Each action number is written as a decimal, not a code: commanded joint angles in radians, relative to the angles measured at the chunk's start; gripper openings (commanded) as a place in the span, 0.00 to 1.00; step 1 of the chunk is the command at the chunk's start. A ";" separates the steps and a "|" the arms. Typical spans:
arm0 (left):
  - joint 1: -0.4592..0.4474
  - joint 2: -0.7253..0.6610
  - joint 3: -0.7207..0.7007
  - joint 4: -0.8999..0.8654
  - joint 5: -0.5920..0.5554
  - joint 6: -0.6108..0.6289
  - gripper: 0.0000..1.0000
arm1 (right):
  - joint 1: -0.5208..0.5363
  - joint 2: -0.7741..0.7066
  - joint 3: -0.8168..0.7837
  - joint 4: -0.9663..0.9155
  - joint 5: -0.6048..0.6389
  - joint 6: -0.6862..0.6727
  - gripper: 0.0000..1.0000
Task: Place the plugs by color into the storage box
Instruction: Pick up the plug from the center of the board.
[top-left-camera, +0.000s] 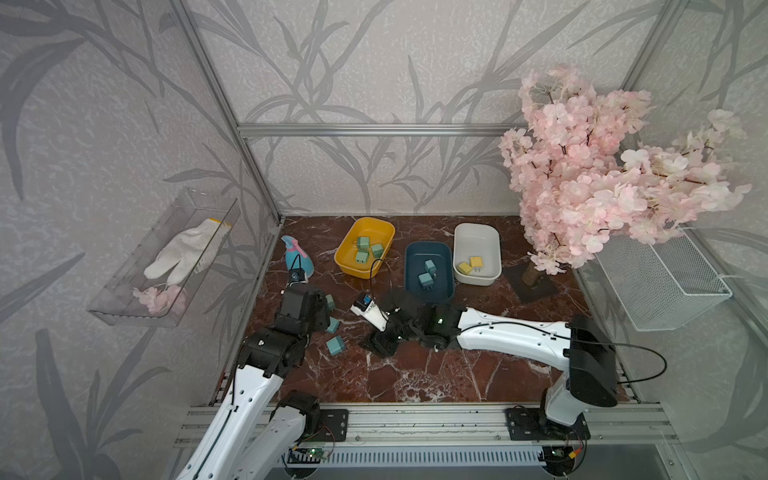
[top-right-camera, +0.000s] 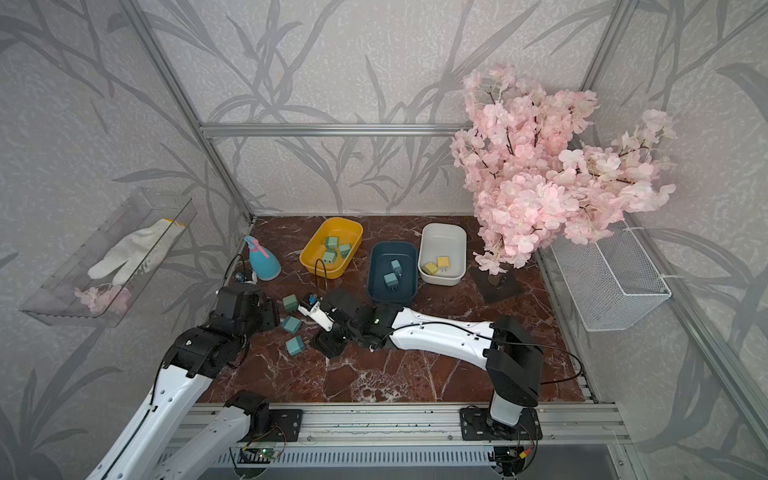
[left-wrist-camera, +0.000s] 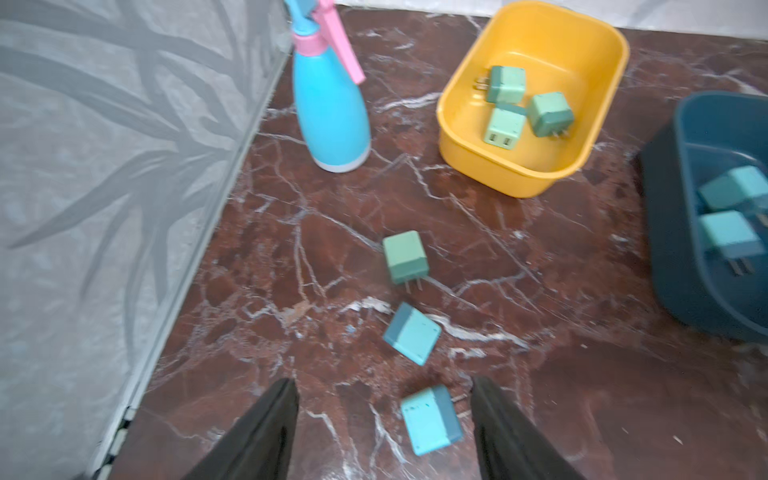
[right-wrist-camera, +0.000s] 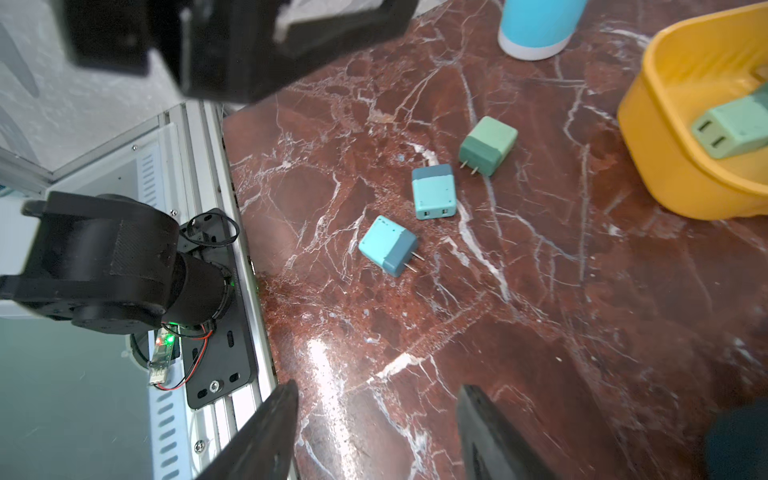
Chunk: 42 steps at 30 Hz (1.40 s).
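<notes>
plugs: small matte two-tone cubes with twin prongs; left claw and right claw agape, empty

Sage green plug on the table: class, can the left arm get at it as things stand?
Probably yes. The sage green plug lies uncovered on the table, ahead of the open left end effector. Two teal plugs lie nearer, so it must reach past them.

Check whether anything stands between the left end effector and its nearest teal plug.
Nothing visible does. The left end effector is open, and the nearest teal plug lies on the table below and ahead of its fingers. The second teal plug and the green plug lie beyond it.
</notes>
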 joint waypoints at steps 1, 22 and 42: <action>0.075 0.025 -0.016 0.031 -0.128 0.002 0.71 | 0.027 0.066 0.011 0.098 0.010 -0.065 0.66; 0.259 0.184 -0.043 0.086 0.052 -0.079 0.79 | -0.017 0.426 0.208 0.237 -0.273 -0.590 0.67; 0.274 0.189 -0.041 0.093 0.070 -0.081 0.79 | -0.046 0.642 0.449 0.090 -0.280 -0.688 0.62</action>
